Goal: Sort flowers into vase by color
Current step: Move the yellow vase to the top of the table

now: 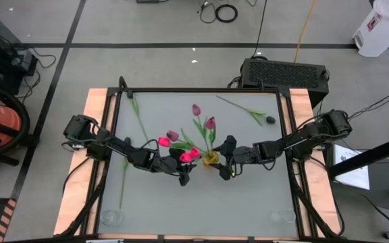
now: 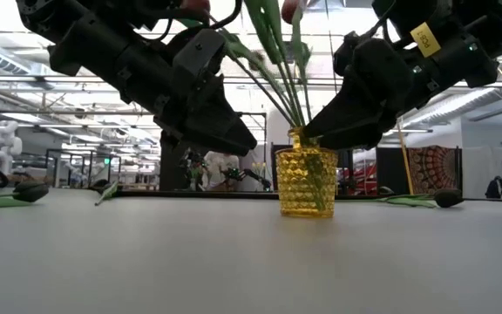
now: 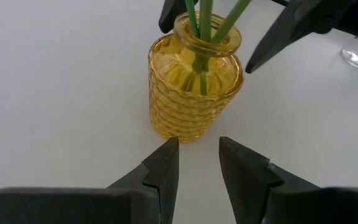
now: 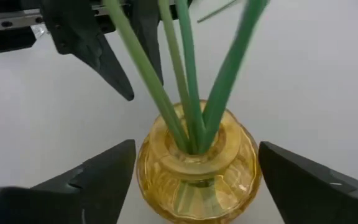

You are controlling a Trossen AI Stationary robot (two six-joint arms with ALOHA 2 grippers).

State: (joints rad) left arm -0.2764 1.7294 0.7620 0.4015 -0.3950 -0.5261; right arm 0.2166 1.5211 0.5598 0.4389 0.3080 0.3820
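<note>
A yellow ribbed glass vase (image 1: 210, 158) stands upright on the table's middle and holds several tulips with pink and maroon heads (image 1: 188, 154). Their green stems (image 4: 185, 93) rise out of its mouth. My left gripper (image 3: 197, 146) is open and empty, low at the vase's left (image 3: 191, 93), its fingertips short of the vase wall. My right gripper (image 4: 197, 162) is open wide, and its fingers stand on either side of the vase's upper part (image 4: 194, 180). Three loose tulips lie on the table: far left (image 1: 138, 116), far right (image 1: 250, 111) with a dark head, and near left (image 1: 123, 183). My right gripper's fingers (image 4: 104, 174) come from the table's right and flank the vase just below its mouth. I cannot tell whether they touch it. The vase stands upright on the table.
Two small clear glasses stand near the front edge, one on the left (image 1: 111, 217) and one on the right (image 1: 283, 216). A black box (image 1: 283, 73) sits behind the table's far edge. The two grippers are close together around the vase.
</note>
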